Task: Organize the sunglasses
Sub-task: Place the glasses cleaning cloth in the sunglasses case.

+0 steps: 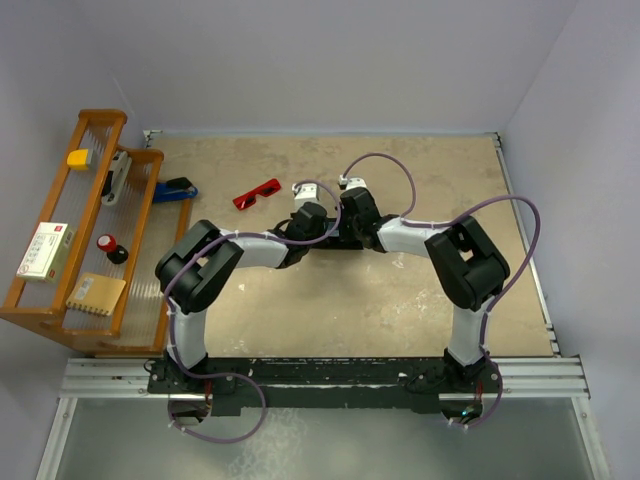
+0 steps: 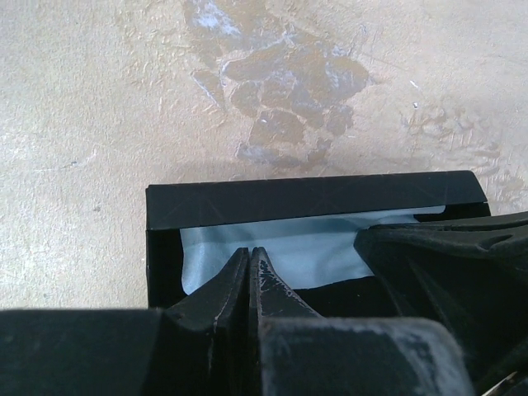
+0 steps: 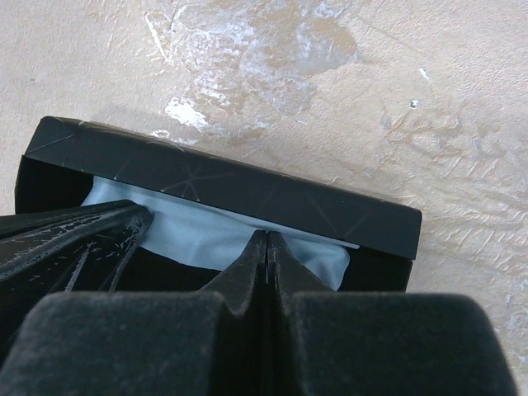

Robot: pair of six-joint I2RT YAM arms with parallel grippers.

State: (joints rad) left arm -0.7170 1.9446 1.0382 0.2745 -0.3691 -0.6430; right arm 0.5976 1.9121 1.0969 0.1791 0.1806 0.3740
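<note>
The red sunglasses (image 1: pixel 257 193) lie on the table, left of and beyond both grippers, and neither gripper touches them. Both grippers reach down into an open black case (image 2: pixel 313 198) that holds a light blue cloth (image 2: pixel 289 247). My left gripper (image 2: pixel 250 250) is shut, with its tips on the cloth. My right gripper (image 3: pixel 267 235) is shut too, with its tips on the cloth (image 3: pixel 206 235) beside the case wall (image 3: pixel 247 194). I cannot tell whether either gripper pinches the cloth. In the top view the left gripper (image 1: pixel 318 230) and the right gripper (image 1: pixel 345 228) meet at mid-table and hide the case.
A wooden rack (image 1: pixel 85 300) stands along the left edge and holds a yellow block (image 1: pixel 78 158), a white box (image 1: pixel 45 250) and other small items. A blue and black object (image 1: pixel 175 190) lies on the rack. Walls close the far and right sides.
</note>
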